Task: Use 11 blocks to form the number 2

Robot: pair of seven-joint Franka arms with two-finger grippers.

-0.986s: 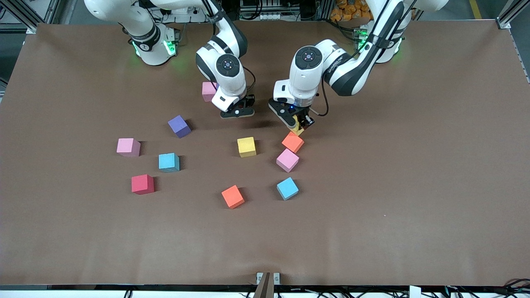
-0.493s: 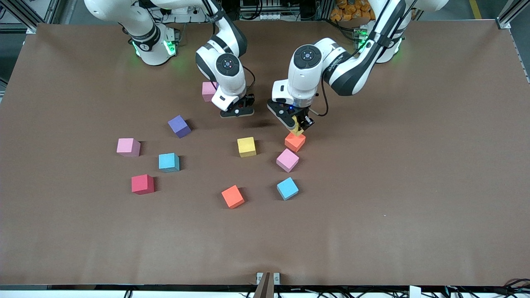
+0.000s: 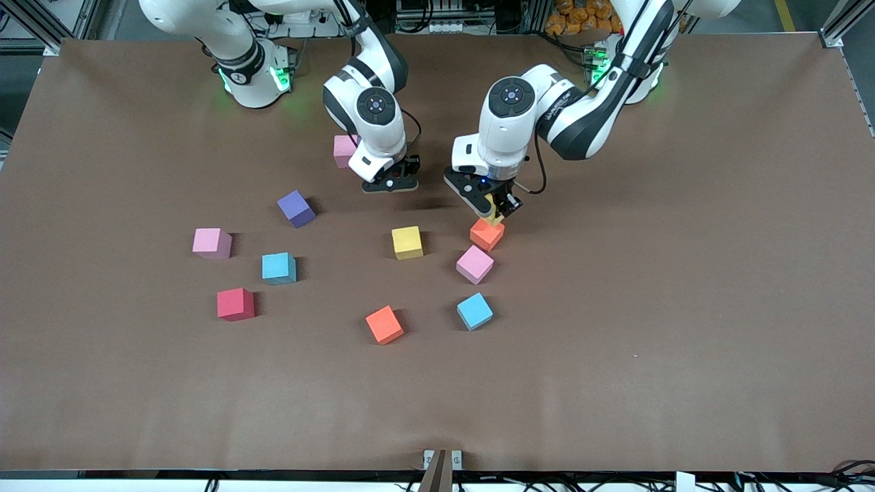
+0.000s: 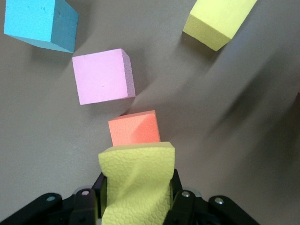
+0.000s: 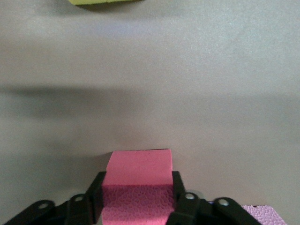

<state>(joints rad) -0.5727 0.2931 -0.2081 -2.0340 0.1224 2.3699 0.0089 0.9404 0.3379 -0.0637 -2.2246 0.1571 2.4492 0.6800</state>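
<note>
My left gripper (image 3: 493, 208) is shut on a yellow block (image 4: 137, 180) and holds it low, right beside an orange block (image 3: 487, 234), on that block's side farther from the front camera. A pink block (image 3: 474, 264) and a light blue block (image 3: 474, 311) lie nearer the camera than the orange one. My right gripper (image 3: 391, 181) is shut on a deep pink block (image 5: 138, 185), low over bare table near a second yellow block (image 3: 407, 242). That held block is hidden in the front view. No number 2 figure shows.
Loose blocks toward the right arm's end: purple (image 3: 296, 208), pink (image 3: 211, 242), light blue (image 3: 279, 268), red (image 3: 235, 304). Another orange block (image 3: 384, 324) lies nearest the camera. A pink block (image 3: 345, 150) sits by the right arm's wrist.
The orange block has been nudged and turned squarer next to the held yellow block. My left gripper shifted slightly. The right arm has hardly moved.
</note>
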